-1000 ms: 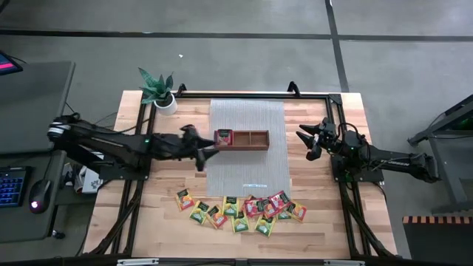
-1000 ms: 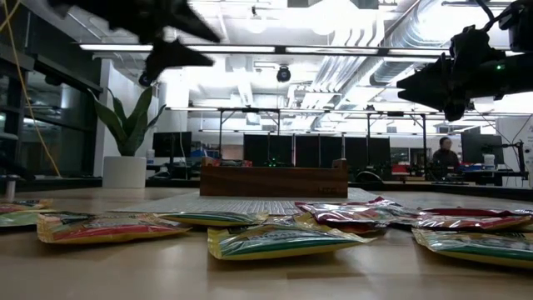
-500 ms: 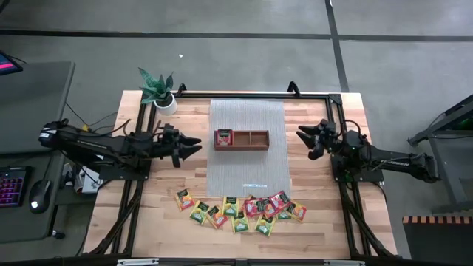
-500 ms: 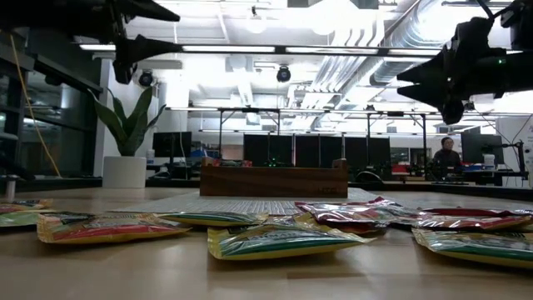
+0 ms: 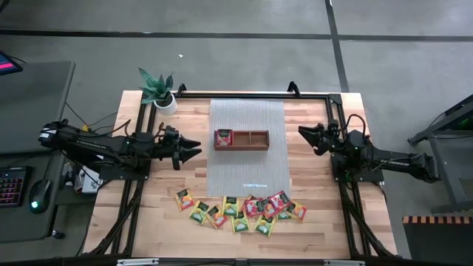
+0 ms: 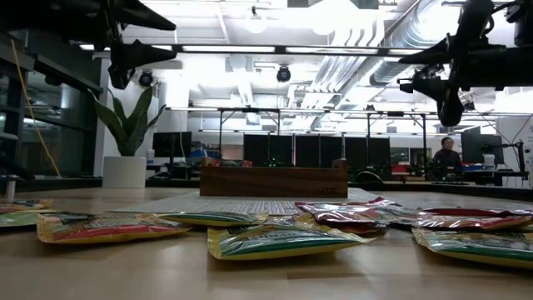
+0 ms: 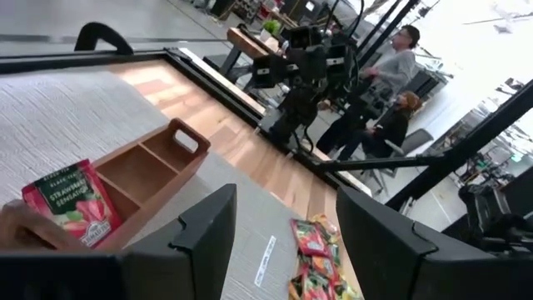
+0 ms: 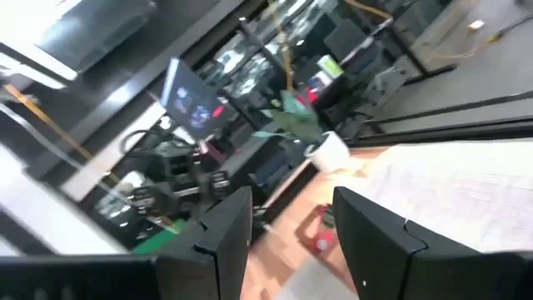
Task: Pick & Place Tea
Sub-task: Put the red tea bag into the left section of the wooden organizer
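Observation:
A brown wooden tray (image 5: 251,140) with three compartments lies on a grey mat (image 5: 247,174). One red tea packet (image 5: 223,137) lies in its left compartment and also shows in the left wrist view (image 7: 71,208). Several red, yellow and green tea packets (image 5: 240,208) lie flat in a loose heap near the table's front edge. My left gripper (image 5: 196,148) hangs open, left of the tray, pointing level at it, with nothing between its fingers (image 7: 208,242). My right gripper (image 5: 301,132) hangs open, right of the mat, with nothing in it.
A potted plant (image 5: 157,90) stands at the far left corner. A black metal frame (image 5: 236,94) runs along the far edge and down both sides. Beyond the table, people (image 7: 391,75) are in the room. Bare wood lies on both sides of the mat.
My left gripper has drawn back from the tray toward the table's left edge, staying open and at about the same height. My right gripper has rolled about its own pointing line without leaving its place. The red packet stays in the tray.

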`<state>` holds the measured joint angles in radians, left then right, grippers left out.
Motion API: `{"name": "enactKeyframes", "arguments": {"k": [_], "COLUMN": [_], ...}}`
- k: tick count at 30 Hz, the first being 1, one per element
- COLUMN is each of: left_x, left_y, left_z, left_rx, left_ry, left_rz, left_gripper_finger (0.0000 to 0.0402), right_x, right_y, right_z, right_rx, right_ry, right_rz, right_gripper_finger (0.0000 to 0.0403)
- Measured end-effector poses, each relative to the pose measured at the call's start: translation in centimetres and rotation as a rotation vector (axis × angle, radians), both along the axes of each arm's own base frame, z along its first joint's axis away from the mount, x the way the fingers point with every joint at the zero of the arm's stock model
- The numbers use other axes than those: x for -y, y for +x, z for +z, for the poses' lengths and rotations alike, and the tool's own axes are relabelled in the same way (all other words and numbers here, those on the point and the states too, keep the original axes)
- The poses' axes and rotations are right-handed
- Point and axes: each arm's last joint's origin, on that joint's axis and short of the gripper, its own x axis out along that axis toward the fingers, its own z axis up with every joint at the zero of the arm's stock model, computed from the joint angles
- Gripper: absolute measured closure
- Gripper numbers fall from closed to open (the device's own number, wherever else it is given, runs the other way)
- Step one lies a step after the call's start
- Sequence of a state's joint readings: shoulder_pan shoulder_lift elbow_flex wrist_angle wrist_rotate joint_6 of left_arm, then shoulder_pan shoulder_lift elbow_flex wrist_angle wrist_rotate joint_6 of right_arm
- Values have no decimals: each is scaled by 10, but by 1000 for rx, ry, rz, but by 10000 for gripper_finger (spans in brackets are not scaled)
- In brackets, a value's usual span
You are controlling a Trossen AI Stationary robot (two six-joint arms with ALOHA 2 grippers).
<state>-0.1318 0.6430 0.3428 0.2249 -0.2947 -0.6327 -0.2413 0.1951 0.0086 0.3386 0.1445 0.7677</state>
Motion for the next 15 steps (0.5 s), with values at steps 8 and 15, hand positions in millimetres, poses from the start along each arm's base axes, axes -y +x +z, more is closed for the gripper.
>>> {"name": "enactKeyframes", "arguments": {"k": [8,15], "left_x": [1,2], "left_y": [0,0], "left_z": [0,-2], "left_rx": [-6,-20], "left_ry": [4,3], "left_rz": [-46,-76], "left_gripper_finger": [197,197], "right_x": [-3,-5], "right_y": [1,-1], "right_z": [5,37], "right_rx": [41,33], "right_ry": [34,-11], "right_rz": [119,153], "right_gripper_finger": [238,238]}}
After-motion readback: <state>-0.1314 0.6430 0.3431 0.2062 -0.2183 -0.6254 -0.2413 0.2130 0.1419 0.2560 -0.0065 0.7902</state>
